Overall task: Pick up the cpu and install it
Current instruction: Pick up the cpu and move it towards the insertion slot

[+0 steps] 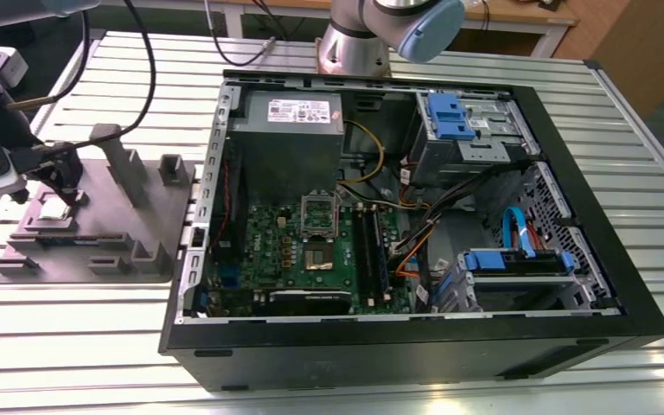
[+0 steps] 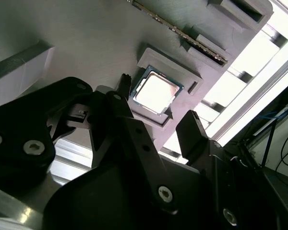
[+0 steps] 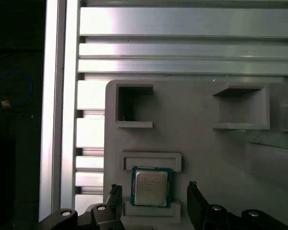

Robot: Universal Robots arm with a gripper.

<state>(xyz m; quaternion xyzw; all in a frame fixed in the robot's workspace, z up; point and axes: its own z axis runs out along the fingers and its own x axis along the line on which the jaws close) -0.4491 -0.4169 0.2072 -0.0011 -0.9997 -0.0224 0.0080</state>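
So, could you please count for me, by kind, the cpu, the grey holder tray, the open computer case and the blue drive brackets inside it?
cpu: 1
grey holder tray: 1
open computer case: 1
blue drive brackets: 2
Total: 5

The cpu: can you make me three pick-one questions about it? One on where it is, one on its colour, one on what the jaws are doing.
1. Where is the cpu? A in the motherboard socket; B in a recess of the grey holder; C lifted in the air.
2. Its top is: A silvery-grey; B red; C black.
3. The gripper's jaws are: A shut on the cpu; B shut, empty; C open, one each side of the cpu.
Answers: B, both wrist views show it lying in the recess; A, its top shines pale silver; C, gaps show either side of it.
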